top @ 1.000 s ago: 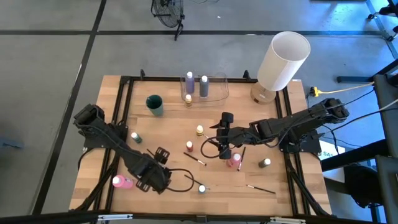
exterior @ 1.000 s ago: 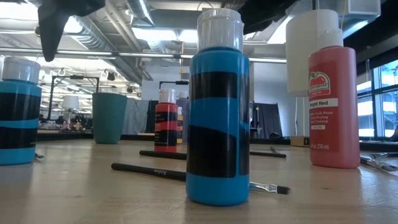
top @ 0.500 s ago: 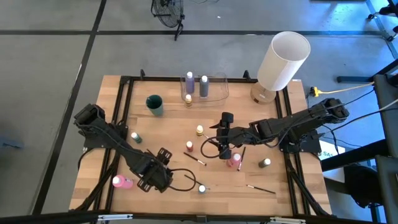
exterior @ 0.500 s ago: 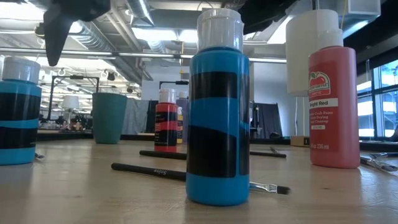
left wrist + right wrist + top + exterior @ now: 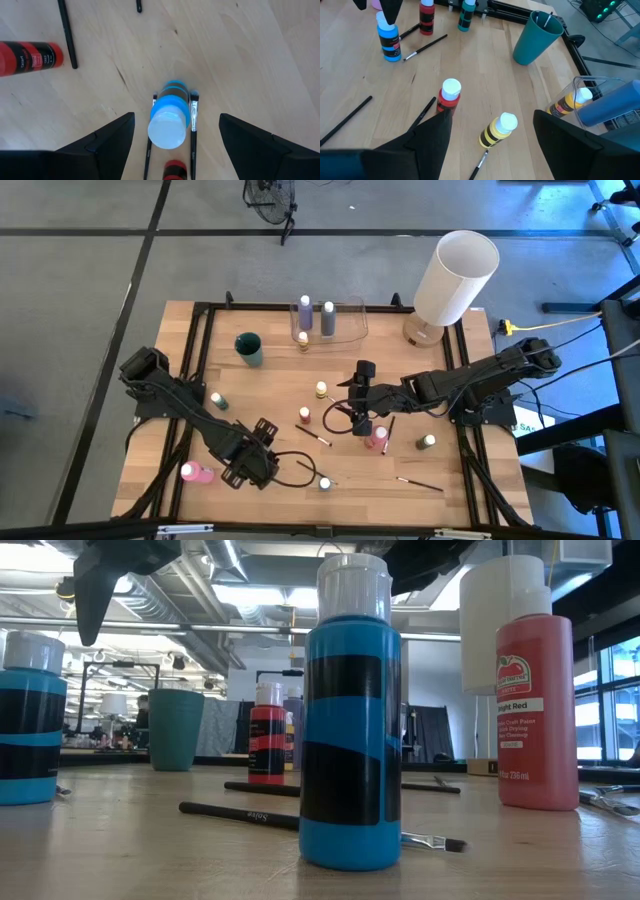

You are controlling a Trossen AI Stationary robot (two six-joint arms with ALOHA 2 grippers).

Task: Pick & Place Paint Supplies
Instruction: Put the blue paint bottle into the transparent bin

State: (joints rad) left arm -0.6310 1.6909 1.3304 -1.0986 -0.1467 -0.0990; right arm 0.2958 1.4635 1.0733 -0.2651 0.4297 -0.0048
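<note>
Paint bottles stand scattered on the wooden table (image 5: pixel 250 390), with thin dark brushes (image 5: pixel 316 438) lying among them. A blue bottle (image 5: pixel 167 127) with a white cap stands near the front edge (image 5: pixel 324 483), a brush along each side. My left gripper (image 5: pixel 255 465) hangs open above the table, pointing down, right over that bottle; its fingers (image 5: pixel 107 142) touch nothing. My right gripper (image 5: pixel 350 400) is open over the table's middle, slanting down toward a red bottle (image 5: pixel 449 97) and a yellow bottle (image 5: pixel 500 130), clear of both.
A teal cup (image 5: pixel 248 347) and a clear container (image 5: pixel 335 320) holding bottles stand at the back. A big white cylinder (image 5: pixel 455 277) is at the back right. A pink bottle (image 5: pixel 196 472) stands at the front left, another (image 5: pixel 375 438) below my right gripper.
</note>
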